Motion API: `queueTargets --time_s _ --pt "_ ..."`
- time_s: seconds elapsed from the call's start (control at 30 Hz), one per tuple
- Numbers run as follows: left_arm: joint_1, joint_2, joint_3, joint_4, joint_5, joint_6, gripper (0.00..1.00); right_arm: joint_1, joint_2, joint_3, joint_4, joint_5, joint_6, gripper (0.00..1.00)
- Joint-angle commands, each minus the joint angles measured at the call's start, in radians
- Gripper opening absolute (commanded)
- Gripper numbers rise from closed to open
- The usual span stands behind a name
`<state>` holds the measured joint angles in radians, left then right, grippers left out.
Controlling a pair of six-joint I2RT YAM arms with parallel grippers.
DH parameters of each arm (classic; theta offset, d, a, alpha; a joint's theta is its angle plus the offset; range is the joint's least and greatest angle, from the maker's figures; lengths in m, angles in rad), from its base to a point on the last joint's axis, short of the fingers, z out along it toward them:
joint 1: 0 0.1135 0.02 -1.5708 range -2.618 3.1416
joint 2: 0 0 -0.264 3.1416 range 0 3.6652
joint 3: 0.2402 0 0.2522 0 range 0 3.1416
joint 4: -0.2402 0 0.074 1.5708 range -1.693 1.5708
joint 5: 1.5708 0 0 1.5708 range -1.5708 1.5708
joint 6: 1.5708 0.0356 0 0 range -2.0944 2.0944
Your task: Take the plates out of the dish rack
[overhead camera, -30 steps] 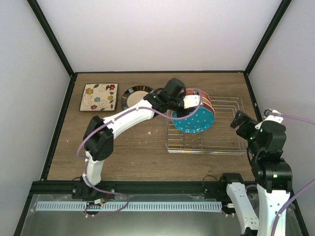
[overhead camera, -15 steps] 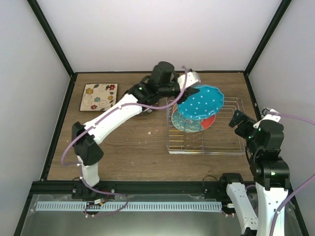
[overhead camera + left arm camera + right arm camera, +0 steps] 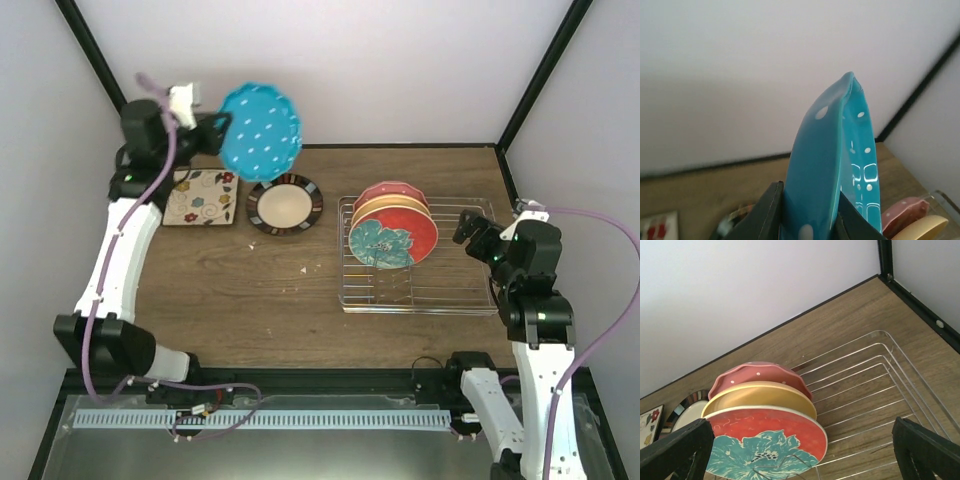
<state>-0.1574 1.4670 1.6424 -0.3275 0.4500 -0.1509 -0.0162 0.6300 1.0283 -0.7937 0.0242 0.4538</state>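
In the upper left of the overhead view, the left gripper (image 3: 207, 124) holds the teal polka-dot plate (image 3: 260, 131) on edge, high above the square floral plate (image 3: 201, 196) and the striped-rim plate (image 3: 285, 204). Both of those lie flat on the table (image 3: 250, 290). The height probably keeps the carried plate clear of them until a free spot is picked. Right of centre, the dish rack (image 3: 460, 290) props three plates upright between its tines: the red flower plate (image 3: 393, 245) in front, the orange-yellow plate (image 3: 402, 211) behind it, and the pink-red scalloped plate (image 3: 390, 189) at the back. The right gripper (image 3: 472, 238) sits just beside the rack's right side, touching nothing.

In the left wrist view, at the bottom of the frame, the dark fingers (image 3: 771, 212) pinch the teal plate's rim from both faces, so it stands nearly vertical. The frame edge cuts off how deep the grip reaches.

In the right wrist view, the fingers (image 3: 680, 450) are spread wide in the lower corners, empty, facing the racked plates, seemingly lined up for the red one.
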Motion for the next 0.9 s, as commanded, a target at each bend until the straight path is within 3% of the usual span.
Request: queueTargets --time_s 0.0,0.1,0.3,0.47,0.87 --pt "0.177 -0.118 -0.252 0.075 0.168 -0.355 0.04 0.007 0.039 -0.002 0.091 -0.06 -0.032 1.0" --pt "0.258 -0.195 -0.428 0.114 0.211 -0.427 0.04 0.007 0.068 0.0 0.113 -0.081 -0.048 1.0" --pt "0.282 -0.272 -0.621 0.09 0.258 -0.426 0.04 0.007 0.123 0.033 0.12 -0.105 -0.093 1.0" --pt "0.271 -0.283 -0.742 0.035 0.311 -0.412 0.04 0.007 0.145 0.051 0.116 -0.111 -0.122 1.0" --pt "0.138 -0.333 -0.929 -0.054 0.213 -0.375 0.04 0.007 0.15 0.064 0.091 -0.106 -0.149 1.0"
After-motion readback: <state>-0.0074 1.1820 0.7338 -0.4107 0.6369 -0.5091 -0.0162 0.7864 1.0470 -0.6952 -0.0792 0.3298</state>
